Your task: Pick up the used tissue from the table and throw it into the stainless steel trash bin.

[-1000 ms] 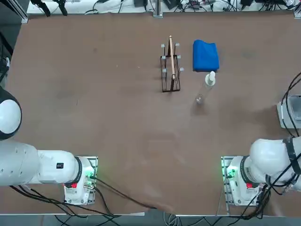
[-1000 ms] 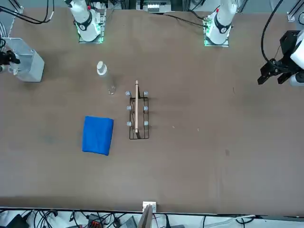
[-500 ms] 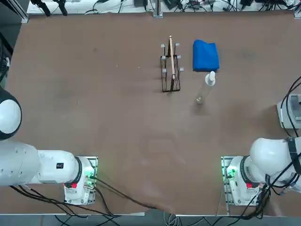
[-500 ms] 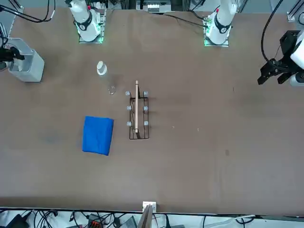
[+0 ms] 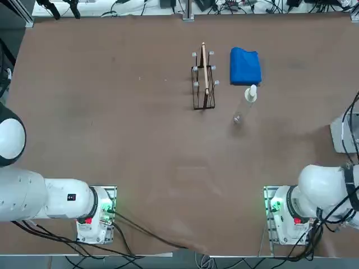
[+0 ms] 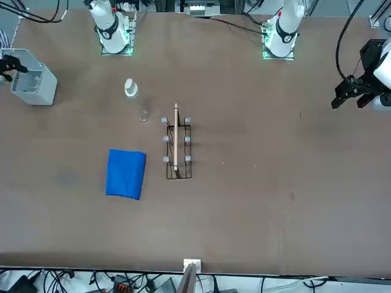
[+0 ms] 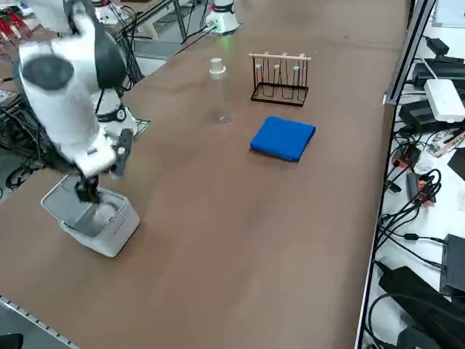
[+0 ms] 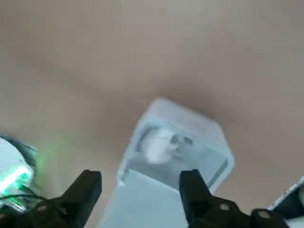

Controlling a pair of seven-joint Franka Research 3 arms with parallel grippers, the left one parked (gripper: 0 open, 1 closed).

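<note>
From overhead, the table (image 5: 112,112) carries only a wire rack (image 5: 203,81), a blue cloth (image 5: 245,66) and a clear bottle (image 5: 247,101); no tissue lies loose on it, and the bin (image 5: 346,134) shows only as a grey sliver at the right edge, partly behind the right arm's cables. From the front, the bin (image 6: 32,85) stands near the table's edge at the working arm's side, and the right gripper (image 6: 7,63) is a dark shape just beside its rim, too cut off there to read. From the right side, the gripper (image 7: 89,190) hangs just over the open bin (image 7: 94,218), low at its mouth, and a pale lump shows inside the box, though what it is cannot be made out from here. The wrist camera settles it best: the two fingers (image 8: 85,190) stand well apart with nothing between them, and beyond them the bin (image 8: 209,142) holds a small crumpled white wad, the tissue (image 8: 161,142), lying on its floor. So the throw looks done: the tissue is in the bin, the gripper is empty and spread wide. What seems left is only for the arm to draw clear of the bin without knocking it.
</note>
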